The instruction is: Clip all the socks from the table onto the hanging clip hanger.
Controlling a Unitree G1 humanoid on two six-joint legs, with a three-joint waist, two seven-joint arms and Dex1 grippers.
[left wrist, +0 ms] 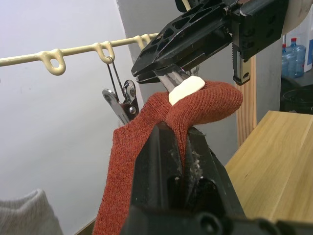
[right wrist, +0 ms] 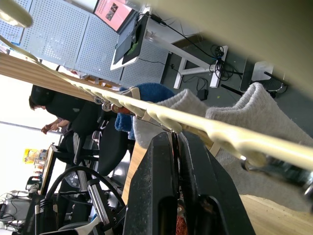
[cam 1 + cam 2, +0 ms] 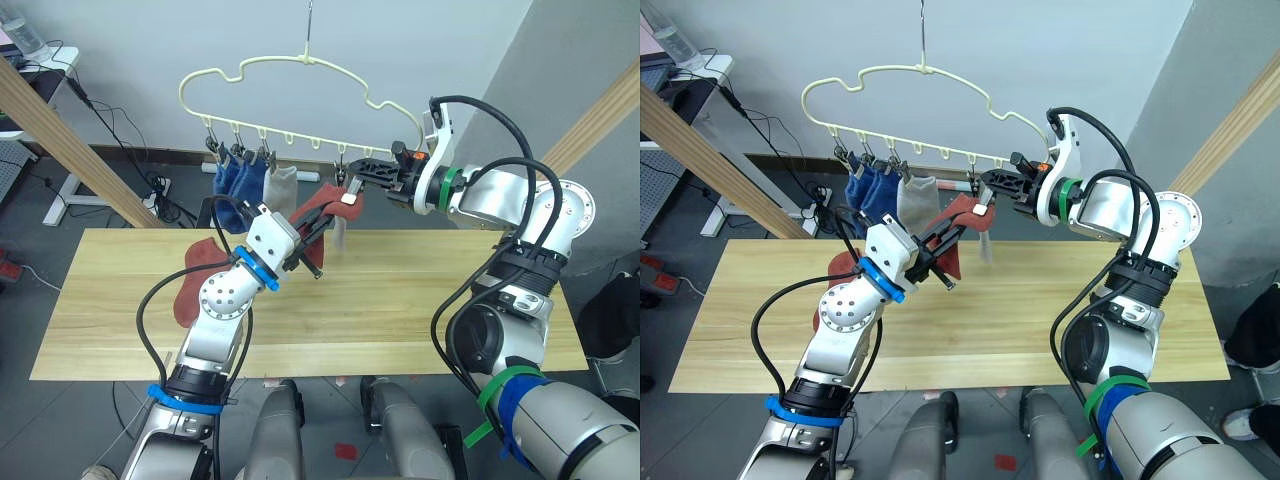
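Note:
The pale yellow clip hanger [image 3: 300, 62] hangs above the far edge of the table [image 3: 420, 310]. Two blue socks [image 3: 235, 180] and a light grey sock [image 3: 283, 186] hang from its left clips; a second grey sock [image 2: 266, 110] hangs further along. My left gripper [image 3: 322, 224] is shut on a rust-red sock [image 1: 146, 122], holding its top up to a metal clip [image 1: 168, 78]. My right gripper [image 3: 352, 178] is shut on that clip, squeezing it right over the sock's edge. Another rust-red sock [image 3: 192, 280] lies on the table at the left, partly behind my left arm.
The second grey sock's clip [image 1: 120, 98] hangs just beside the held sock. Slanted wooden beams stand at the left [image 3: 70, 140] and right [image 3: 600, 115]. Cables [image 3: 160, 190] lie on the floor beyond the table. A person [image 2: 54, 105] is in the background.

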